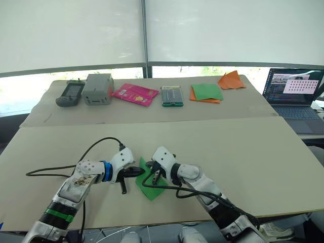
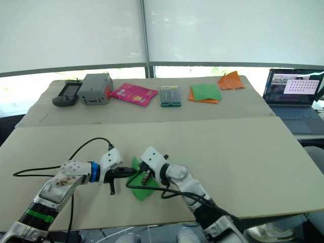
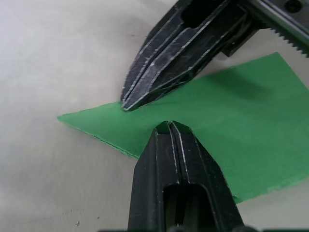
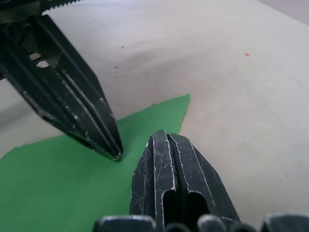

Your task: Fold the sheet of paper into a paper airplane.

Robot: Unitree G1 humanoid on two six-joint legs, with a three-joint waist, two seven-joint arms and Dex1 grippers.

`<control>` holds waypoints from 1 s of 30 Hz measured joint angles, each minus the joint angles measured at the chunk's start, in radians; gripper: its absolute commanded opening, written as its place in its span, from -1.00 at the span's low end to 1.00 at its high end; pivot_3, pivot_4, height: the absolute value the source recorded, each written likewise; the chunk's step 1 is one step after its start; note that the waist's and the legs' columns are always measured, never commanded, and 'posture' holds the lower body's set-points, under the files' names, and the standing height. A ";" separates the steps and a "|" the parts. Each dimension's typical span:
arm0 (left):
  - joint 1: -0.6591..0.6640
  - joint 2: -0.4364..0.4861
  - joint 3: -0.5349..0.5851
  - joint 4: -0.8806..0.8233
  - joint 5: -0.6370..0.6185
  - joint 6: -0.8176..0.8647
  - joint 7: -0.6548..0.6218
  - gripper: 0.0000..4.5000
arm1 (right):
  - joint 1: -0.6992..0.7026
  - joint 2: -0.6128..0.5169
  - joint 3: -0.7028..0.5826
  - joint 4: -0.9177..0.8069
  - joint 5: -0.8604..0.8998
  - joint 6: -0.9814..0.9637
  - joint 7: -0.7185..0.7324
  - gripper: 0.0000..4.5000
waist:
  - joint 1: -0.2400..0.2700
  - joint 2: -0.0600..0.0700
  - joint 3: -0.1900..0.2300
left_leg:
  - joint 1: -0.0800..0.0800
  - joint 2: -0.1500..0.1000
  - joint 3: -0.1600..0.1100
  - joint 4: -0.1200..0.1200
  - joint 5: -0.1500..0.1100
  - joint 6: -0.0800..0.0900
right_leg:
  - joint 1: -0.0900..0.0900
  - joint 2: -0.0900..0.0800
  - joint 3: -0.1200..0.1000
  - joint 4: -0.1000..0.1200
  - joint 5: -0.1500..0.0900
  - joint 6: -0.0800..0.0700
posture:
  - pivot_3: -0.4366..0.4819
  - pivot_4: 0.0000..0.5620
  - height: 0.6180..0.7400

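Near-centre of the table (image 1: 243, 152): the sheet of paper (image 1: 151, 188), a creased green wedge, lies flat. The left gripper (image 1: 129, 178) and right gripper (image 1: 154, 176) meet over it, fingers closed, tips pressing on the paper near one corner.

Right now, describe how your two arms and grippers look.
The left arm is silver-grey with a blue ring at the wrist and a green band lower down; a black cable loops off it. The right arm is silver-grey too, black cable trailing. The left gripper and right gripper have black, scuffed, tapered fingers.
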 measured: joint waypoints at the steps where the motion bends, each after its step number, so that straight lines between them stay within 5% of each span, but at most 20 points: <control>1: 0.006 0.001 0.000 -0.003 0.001 0.000 0.000 -0.99 | -0.011 0.012 -0.001 0.017 0.000 0.000 -0.001 -1.00 | 0.000 0.000 0.000 | 0.000 0.000 0.000 0.000 0.000 0.000 | 0.000 0.000 0.000 0.000 0.000 0.000 | -0.05 -0.47 1.00; 11: 0.015 0.008 0.009 -0.009 0.002 0.001 0.008 -0.99 | -0.076 0.055 0.003 0.114 -0.018 -0.005 -0.004 -1.00 | -0.019 0.003 -0.002 | 0.000 0.000 0.000 0.000 0.000 0.000 | 0.001 0.000 0.000 0.001 0.000 0.000 | -0.05 -0.47 1.00; 30: -0.019 0.008 -0.008 0.026 0.003 -0.001 -0.014 -0.99 | 0.090 -0.071 0.011 -0.177 -0.018 0.129 0.036 -1.00 | -0.011 0.003 -0.004 | 0.000 0.000 0.000 0.000 0.000 0.000 | 0.001 0.000 0.000 -0.001 0.000 0.000 | -0.05 -0.47 1.00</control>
